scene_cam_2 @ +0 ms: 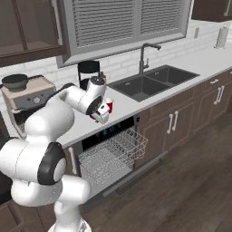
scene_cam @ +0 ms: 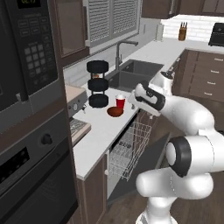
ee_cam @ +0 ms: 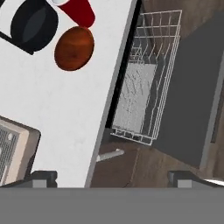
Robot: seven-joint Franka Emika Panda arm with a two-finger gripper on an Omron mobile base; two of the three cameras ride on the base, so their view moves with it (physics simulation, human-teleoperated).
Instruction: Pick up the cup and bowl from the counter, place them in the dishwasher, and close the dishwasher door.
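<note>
**Tool empty above counter edge, nothing loaded yet**

Tool (ee_cam: 111, 179) hangs over the front edge of the counter (ee_cam: 57, 113), pointing down, fingers spread wide with nothing between them. In the left base view the tool (scene_cam: 132, 99) sits just beside the cup and above the rack.

Where things are from the tool:
- cup (ee_cam: 78, 11), red with white inside, ahead on the counter, upright, apart from the tool; also seen at (scene_cam: 120, 102).
- bowl (ee_cam: 74, 48), reddish-brown, just beside the cup, nearer the tool, on the counter; (scene_cam: 115, 112) too.
- black stacked discs (scene_cam: 97, 83) beyond the cup, touching neither as far as I can tell.
- dishwasher (scene_cam_2: 108, 154) below the tool, wire rack (ee_cam: 148, 78) pulled out and empty, dishwasher door (ee_cam: 192, 87) dropped flat open under it.
- sink (scene_cam_2: 152, 81) further along the counter, not involved.

Progress: looks like the very start. Cup and bowl both untouched on the counter, rack holds nothing, door open. Left to do: grasp cup, load it, grasp bowl, load it, shut door. Likely next step is reaching forward to the cup or bowl.
</note>
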